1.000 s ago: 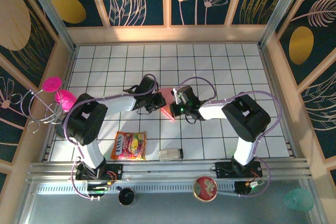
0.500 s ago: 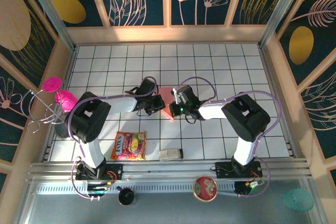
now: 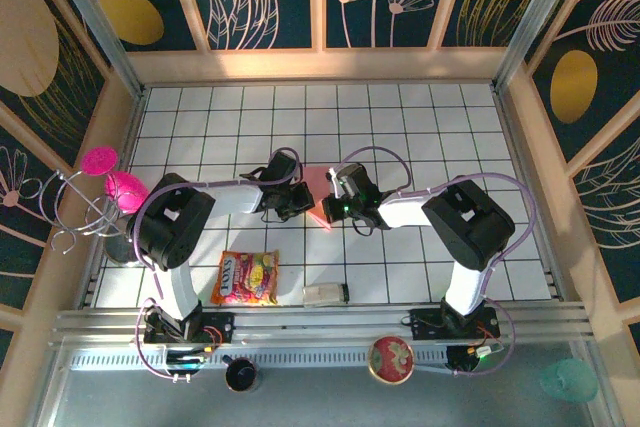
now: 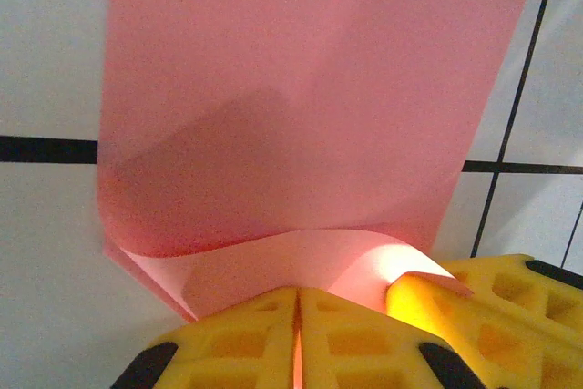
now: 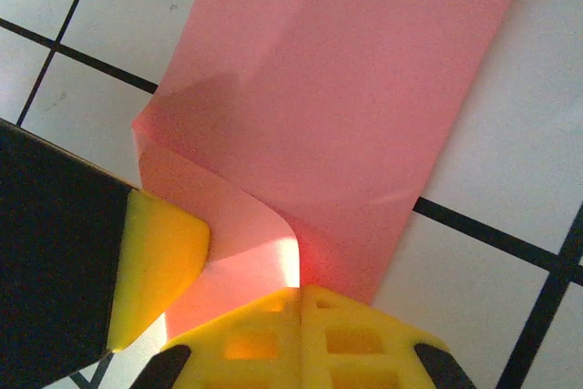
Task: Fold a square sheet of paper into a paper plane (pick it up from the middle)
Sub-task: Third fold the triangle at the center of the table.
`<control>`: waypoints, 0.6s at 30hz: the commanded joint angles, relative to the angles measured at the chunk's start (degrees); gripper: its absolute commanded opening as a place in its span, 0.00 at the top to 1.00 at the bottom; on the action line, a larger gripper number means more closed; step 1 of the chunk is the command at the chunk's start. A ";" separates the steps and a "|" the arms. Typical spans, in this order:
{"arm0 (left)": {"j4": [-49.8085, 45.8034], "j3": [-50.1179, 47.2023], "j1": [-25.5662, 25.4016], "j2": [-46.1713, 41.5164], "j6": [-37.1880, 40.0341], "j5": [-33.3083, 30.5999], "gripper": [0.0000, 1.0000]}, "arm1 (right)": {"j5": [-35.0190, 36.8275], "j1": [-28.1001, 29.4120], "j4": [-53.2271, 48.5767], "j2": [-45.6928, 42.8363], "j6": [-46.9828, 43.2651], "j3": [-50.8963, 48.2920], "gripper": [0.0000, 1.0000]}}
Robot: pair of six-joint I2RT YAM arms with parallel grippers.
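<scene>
On the tiled table [image 3: 450, 127], the left arm [image 3: 215, 197] has drawn its elbow slightly toward 3 o'clock since a second ago, while the right arm [image 3: 440, 209] has not moved. Both arms lie low and reach inward, the left pointing to 3 o'clock and the right to 9 o'clock, with their wrists nearly meeting at the table's middle. The paper [image 3: 318, 185] lies between them. In each wrist view it is a broad pink sheet, flat on the tiles, running off toward 12 o'clock, with its near end lifted and curled. The left pincer [image 4: 296, 334] is pressed together on that curled edge, a sliver of pink showing between its pads. The right pincer [image 5: 301, 316] is likewise closed, pinching the same end just beside the left one. A snack packet [image 3: 245, 277] lies at 7 o'clock from the paper, well apart.
</scene>
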 commanded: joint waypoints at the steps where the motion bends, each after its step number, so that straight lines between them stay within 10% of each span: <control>1: -3.24 0.19 -0.14 2.17 0.72 -2.21 0.91 | -0.23 -0.43 -4.71 -0.09 1.60 0.86 0.99; 9: -3.81 -0.14 -0.13 2.15 1.00 -2.56 0.91 | -3.18 -4.03 -12.25 -7.29 8.94 4.05 0.67; 18: -3.35 -0.34 -0.20 2.04 0.97 -2.46 0.92 | -14.76 -3.71 -13.95 -8.37 8.30 4.10 0.91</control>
